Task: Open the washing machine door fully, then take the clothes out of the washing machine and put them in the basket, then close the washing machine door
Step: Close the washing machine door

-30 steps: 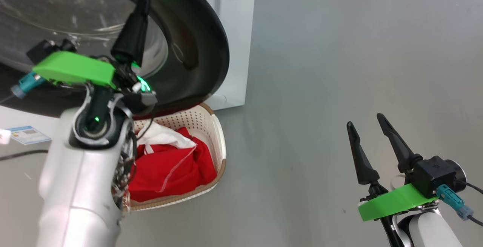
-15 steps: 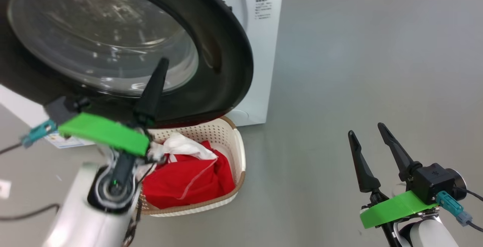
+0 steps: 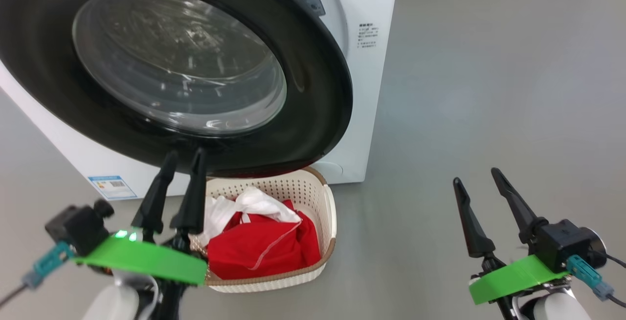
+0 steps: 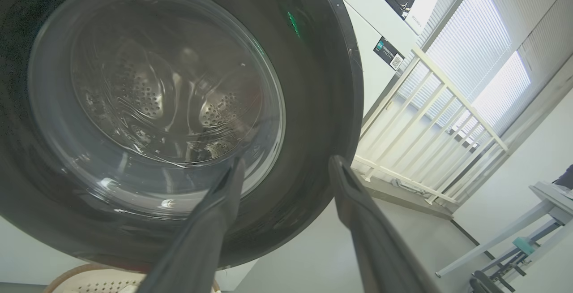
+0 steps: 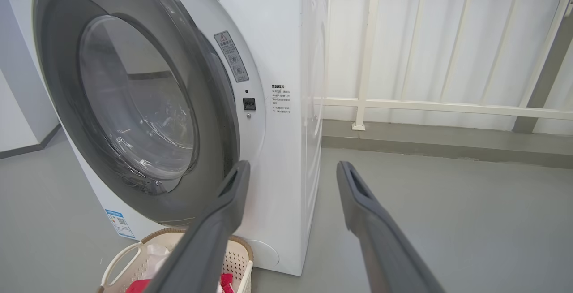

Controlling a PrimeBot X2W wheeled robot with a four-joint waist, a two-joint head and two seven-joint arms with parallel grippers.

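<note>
Left pincer (image 3: 185, 152) spread wide, empty; washing machine door (image 3: 318, 95) just above its tips, looks almost shut. Rigid, hinged, glossy rim likely slippery: press flat on black rim, not glass. Right pincer (image 3: 475, 174) open too, empty.

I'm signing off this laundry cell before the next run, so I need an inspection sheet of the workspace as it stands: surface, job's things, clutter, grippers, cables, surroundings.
surface: grey floor, no spills seen.
job's things: washing machine door swung close to the washing machine, latch side not flush; clothes, red plus one white piece, piled in the basket under the door.
clutter: nothing seen.
grippers: left gripper open, empty, near the door's lower rim; right gripper open, empty, over the floor.
cables: teal-plugged cable at the left wrist and the right wrist.
surroundings: white railing behind the machine; table off to the side.
</note>
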